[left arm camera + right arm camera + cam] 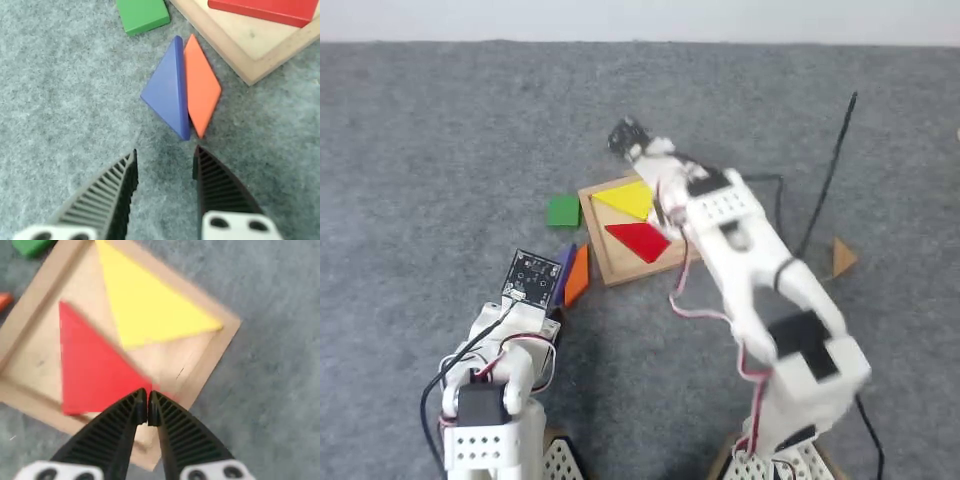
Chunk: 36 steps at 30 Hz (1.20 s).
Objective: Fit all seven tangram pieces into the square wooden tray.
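Wooden tray (612,256): red triangle (638,240), yellow triangle (625,198); five pieces (563,211) outside.

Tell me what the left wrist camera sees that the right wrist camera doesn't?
The left wrist view adds the blue triangle lying against the orange piece, plus the left gripper, open. The right wrist view adds the yellow triangle in the wooden tray, plus the right gripper, shut. Both have the tray, the red triangle in it, the green piece beside it and the orange piece, just a sliver in the right wrist view.
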Motion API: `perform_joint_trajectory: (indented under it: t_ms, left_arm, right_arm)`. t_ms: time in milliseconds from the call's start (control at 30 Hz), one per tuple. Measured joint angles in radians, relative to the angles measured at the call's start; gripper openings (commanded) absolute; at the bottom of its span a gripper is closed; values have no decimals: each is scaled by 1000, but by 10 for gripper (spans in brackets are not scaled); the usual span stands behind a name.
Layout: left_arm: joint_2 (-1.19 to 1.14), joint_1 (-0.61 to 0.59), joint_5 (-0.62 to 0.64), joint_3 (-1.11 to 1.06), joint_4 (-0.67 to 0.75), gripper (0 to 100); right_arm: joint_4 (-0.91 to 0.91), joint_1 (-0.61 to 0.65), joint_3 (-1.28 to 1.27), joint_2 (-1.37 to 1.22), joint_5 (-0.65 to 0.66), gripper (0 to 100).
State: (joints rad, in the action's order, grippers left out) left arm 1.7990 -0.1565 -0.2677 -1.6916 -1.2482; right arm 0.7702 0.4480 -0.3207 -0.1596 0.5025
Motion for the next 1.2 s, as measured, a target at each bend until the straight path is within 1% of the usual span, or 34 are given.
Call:
perform_joint_trajectory:
  t_ms: [67,200,300,433,567,633,700,833,1033,1200]
  left_arm:
    - [0,0,0,0,0,170]
    - [0,0,0,0,0,170]
    - [0,0,0,0,0,170]
    - [0,0,0,0,0,170]
    - [0,0,0,0,0,170]
    - [0,0,0,0,0,170]
    - [0,0,0,0,0,170]
    - [0,0,0,0,0,170]
    - [0,0,0,0,0,170]
    - [0,0,0,0,0,170]
  right_arm:
    - [-15,-14,-61,29,-8,12]
    - [14,-48,-61,11,-8,12]
    - [44,-48,-23,-77,11,12]
    - [84,-46,94,-195,17,9]
    - [236,-46,207,-245,17,9]
    - [308,-35,210,-245,15,9]
    - [334,-26,196,-238,-8,9]
    - [334,8,64,-150,-34,9]
    - [267,91,-242,78,-52,9]
    - [256,87,-466,269,-52,9]
